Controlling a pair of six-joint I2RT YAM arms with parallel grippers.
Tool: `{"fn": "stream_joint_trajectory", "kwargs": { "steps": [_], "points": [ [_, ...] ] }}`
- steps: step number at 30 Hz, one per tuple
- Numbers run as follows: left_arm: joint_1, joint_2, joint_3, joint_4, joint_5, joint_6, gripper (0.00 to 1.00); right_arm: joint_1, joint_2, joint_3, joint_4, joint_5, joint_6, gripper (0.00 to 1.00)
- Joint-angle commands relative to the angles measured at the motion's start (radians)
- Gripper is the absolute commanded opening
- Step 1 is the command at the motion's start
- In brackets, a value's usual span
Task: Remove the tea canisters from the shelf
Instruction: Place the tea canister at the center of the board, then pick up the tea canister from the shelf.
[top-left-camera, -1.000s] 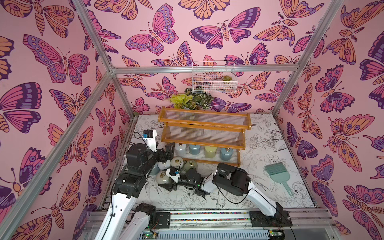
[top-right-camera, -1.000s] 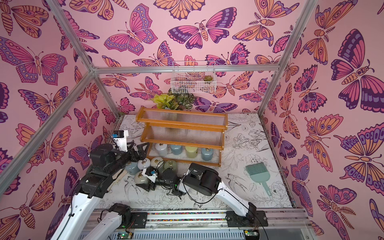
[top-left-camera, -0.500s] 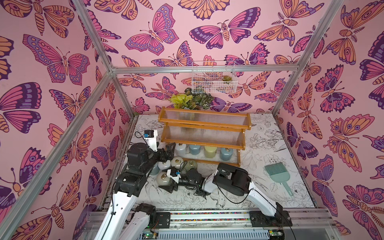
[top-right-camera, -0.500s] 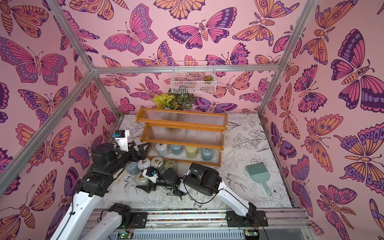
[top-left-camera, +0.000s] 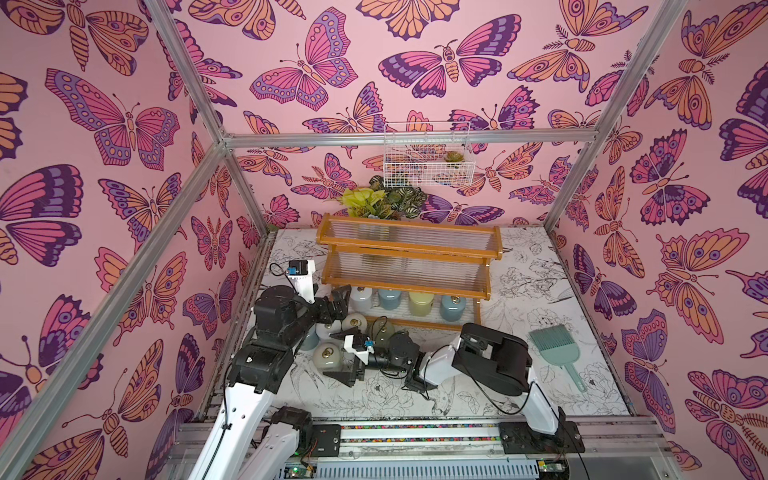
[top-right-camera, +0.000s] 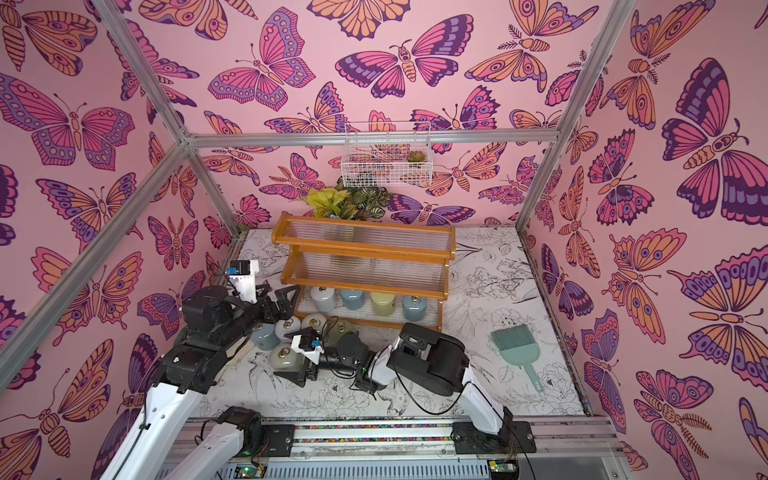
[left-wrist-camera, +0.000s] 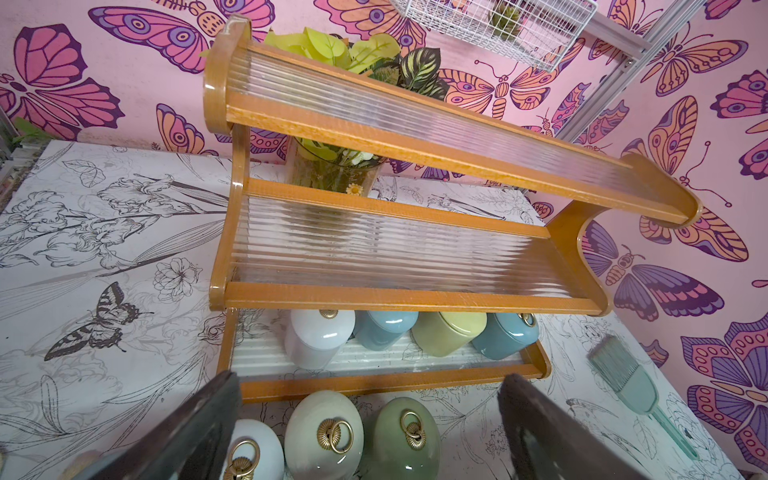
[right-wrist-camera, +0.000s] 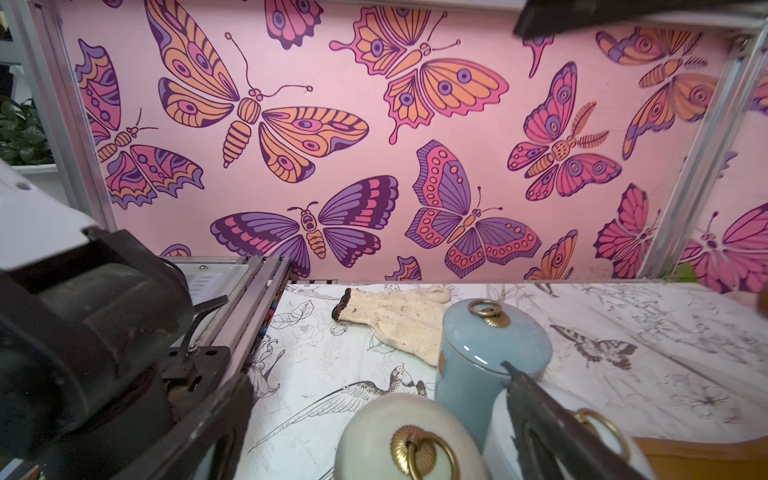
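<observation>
– Pincers first: how is the right pincer set?
– Its jaws are spread wide and nothing is clamped. A cream canister is seen upright between them on the counter. A clear gap is left at one finger, while contact at the other cannot be told.
– And the left pincer?
– It is likewise held wide apart, with nothing gripped. The shelf is faced straight ahead of it.
– Where are the tea canisters placed?
– Four are lined up on the shelf's lowest tier, ahead of the left pincer: white, blue-grey, yellow-green, blue-grey. Closer, just below its jaws, a white canister, a second cream canister and a sage green canister are stood on the counter. A blue-grey canister is seen just beyond the right pincer, behind the cream one.
– Which other containers are filled?
– Beyond the shelf from the left pincer, a glass vase is packed with leaves. Higher up, a white wire basket is seen to hold a small succulent.
</observation>
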Motion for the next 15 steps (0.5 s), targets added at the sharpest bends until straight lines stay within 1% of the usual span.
{"fn": "stream_joint_trajectory", "kwargs": {
  "steps": [1,5,7,9,13,15],
  "points": [
    [-0.004,0.009,0.023,-0.002,-0.011,0.015,1.00,-0.010,-0.121,-0.069,0.031,0.079,-0.030,0.97],
    [-0.004,0.017,0.028,-0.001,0.006,0.015,1.00,-0.035,-0.257,-0.183,0.013,0.201,-0.021,0.97],
    [-0.004,0.024,0.030,-0.001,0.021,0.018,1.00,-0.041,-0.337,-0.230,-0.031,0.297,-0.027,0.97],
    [-0.005,0.035,0.032,-0.002,0.036,0.023,1.00,-0.048,-0.421,-0.264,-0.121,0.394,-0.043,0.96],
    [-0.005,0.069,0.041,-0.001,0.076,0.018,1.00,-0.053,-0.597,-0.291,-0.391,0.596,-0.079,0.97],
    [-0.009,0.081,0.042,0.007,0.083,0.004,1.00,-0.058,-0.659,-0.318,-0.452,0.657,-0.093,0.96]
  ]
}}
